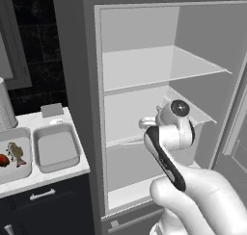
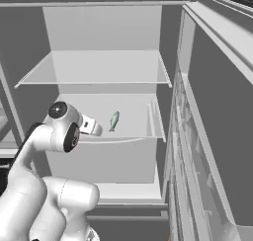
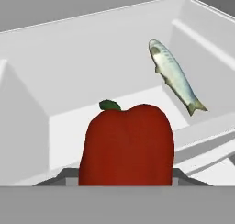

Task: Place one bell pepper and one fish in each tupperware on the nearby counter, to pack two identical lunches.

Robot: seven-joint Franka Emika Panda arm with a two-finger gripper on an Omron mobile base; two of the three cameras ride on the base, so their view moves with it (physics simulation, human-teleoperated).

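Glossy red bell pepper (image 3: 126, 147) with a dark green stem: fills the lower middle of the hand view, right at the two-finger gripper, whose fingertips it covers. Whether the jaws clamp the pepper or merely stand behind it cannot be told.

Slender silver-grey fish (image 3: 176, 76): at 1 o'clock from this pepper in the hand view, head up, tail down-right, against the white back corner of a fridge shelf. In the right base view the same fish (image 2: 114, 120) sits on the middle shelf of the open white fridge (image 2: 104, 62), at 3 o'clock from the arm's wrist.

Shallow light-grey rectangular tupperware, right one (image 1: 55, 148): on the white marbled counter (image 1: 77, 169) at 9 o'clock from the arm in the left base view; bare inside.

Second light-grey tupperware (image 1: 24, 170): just beside the first, at its 9 o'clock, cut off by the picture edge. It holds a brownish fish (image 1: 16, 153) and a red pepper (image 1: 4, 160), the latter partly cropped.

Small grey block (image 1: 52, 110): on the counter behind the containers, identity unclear.
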